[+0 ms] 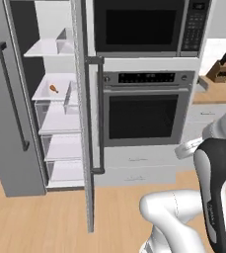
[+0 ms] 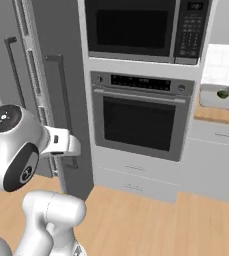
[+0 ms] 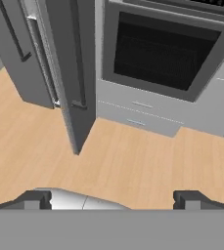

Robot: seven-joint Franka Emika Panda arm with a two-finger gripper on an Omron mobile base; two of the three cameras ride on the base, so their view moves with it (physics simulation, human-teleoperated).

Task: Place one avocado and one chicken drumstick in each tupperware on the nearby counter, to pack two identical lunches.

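One chicken drumstick (image 1: 54,89) waits on the fridge shelf (image 1: 48,95), light and maybe slippery, so we think our empty, wide-apart fingers (image 3: 33,199) should pinch its thick end.

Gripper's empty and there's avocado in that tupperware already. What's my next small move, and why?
Probably reach toward the chicken drumstick on the open fridge's shelf. The gripper is open and holds nothing, pointed at the floor, while the tupperware on the counter shows an avocado but no drumstick.

one chicken drumstick (image 1: 54,89), one tupperware (image 2: 215,96), one avocado (image 2: 222,94).
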